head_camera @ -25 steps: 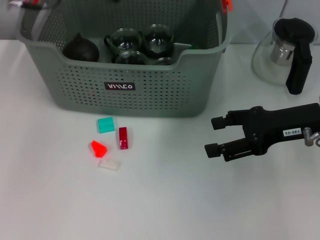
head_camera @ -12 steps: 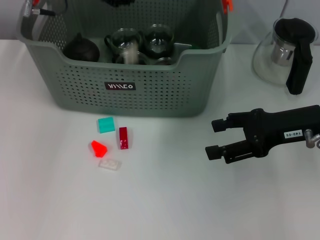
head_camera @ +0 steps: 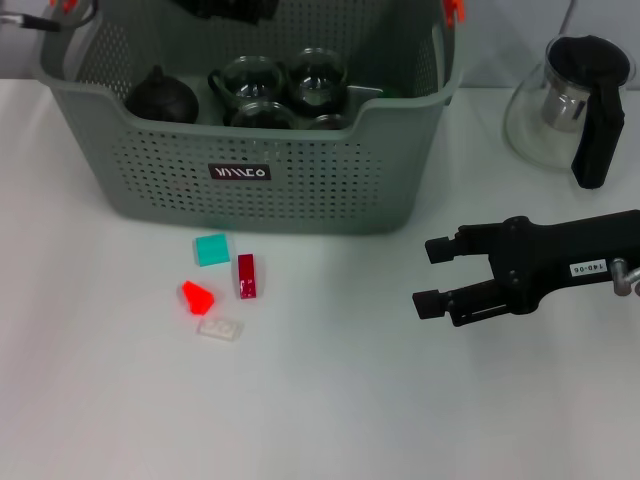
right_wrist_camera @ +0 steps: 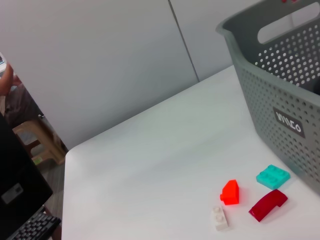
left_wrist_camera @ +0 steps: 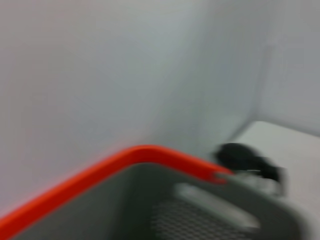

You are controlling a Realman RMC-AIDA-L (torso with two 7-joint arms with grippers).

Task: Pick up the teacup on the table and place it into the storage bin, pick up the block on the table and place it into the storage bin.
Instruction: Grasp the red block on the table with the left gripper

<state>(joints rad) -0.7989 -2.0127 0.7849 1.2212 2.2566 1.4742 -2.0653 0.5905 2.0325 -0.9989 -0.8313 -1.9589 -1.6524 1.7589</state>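
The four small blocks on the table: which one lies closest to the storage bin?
The teal block, just below the storage bin's front wall; the dark red, orange and white blocks lie farther away.

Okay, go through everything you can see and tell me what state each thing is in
storage bin: upright, holding glass teacups and a dark pot
glass teacups: inside the bin
four blocks: loose on the table
glass jug: upright on the table
right gripper: open, empty, beside the bin

Left end effector (head_camera: 228, 8) cropped above storage bin (head_camera: 300, 190).
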